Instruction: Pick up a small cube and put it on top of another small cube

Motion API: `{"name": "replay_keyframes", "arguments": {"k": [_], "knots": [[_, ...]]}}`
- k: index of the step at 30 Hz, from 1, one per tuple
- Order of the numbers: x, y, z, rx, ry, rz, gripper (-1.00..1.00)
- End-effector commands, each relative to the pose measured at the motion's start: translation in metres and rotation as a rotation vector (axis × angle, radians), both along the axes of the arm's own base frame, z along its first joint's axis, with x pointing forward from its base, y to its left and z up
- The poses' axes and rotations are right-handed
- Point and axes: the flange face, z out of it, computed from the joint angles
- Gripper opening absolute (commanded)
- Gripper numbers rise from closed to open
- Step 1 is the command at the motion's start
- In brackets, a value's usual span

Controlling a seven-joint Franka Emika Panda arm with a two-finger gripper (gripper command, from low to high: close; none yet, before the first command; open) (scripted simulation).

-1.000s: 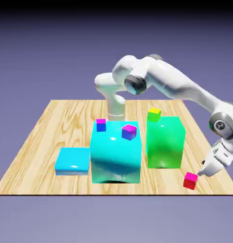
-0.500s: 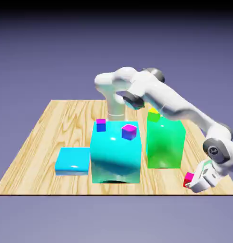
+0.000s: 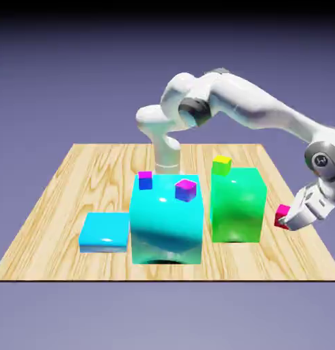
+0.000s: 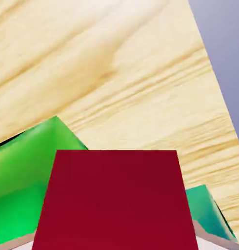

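The small red cube with a magenta-pink face hangs above the table at the exterior view's right, beside the big green block. My gripper is shut on it. In the hand view the red cube fills the lower middle and hides most of the fingers. A tiny blue-and-magenta cube and a tiny purple-and-magenta cube sit on the big cyan block. A tiny yellow-and-green cube rests on the green block.
A flat cyan slab lies at the exterior view's left of the cyan block. In the hand view the green block shows at lower left, with the table's edge at the right.
The gripper dropped to the red cube at the table's front right, closed on it, and has lifted it up and back, next to the green block.
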Motion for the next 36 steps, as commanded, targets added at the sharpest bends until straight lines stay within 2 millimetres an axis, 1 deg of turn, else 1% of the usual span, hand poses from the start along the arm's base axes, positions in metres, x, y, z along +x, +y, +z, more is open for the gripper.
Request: {"name": "replay_keyframes", "arguments": {"k": [1,6,12,17,23,25,27,32,33,34,35,36], "knots": [[-0.005,-0.004,0.010,-0.002,-0.001,-0.005,-1.00],[-0.032,-0.028,0.052,-0.012,-0.001,-0.048,-1.00],[-0.069,-0.063,0.093,-0.024,0.001,-0.124,-1.00],[-0.102,-0.095,0.118,-0.027,0.002,-0.206,-1.00],[-0.145,-0.135,0.139,-0.018,0.003,-0.326,-1.00],[-0.159,-0.148,0.143,-0.010,0.004,-0.370,-1.00],[-0.162,-0.150,0.144,-0.008,0.004,-0.379,-1.00],[-0.186,-0.168,0.093,-0.008,0.004,-0.379,-1.00],[-0.189,-0.171,0.087,-0.008,0.004,-0.379,-1.00],[-0.189,-0.171,0.087,-0.008,0.004,-0.379,1.00],[-0.189,-0.171,0.087,-0.008,0.004,-0.379,1.00],[-0.184,-0.167,0.097,-0.008,0.004,-0.379,1.00]]}}
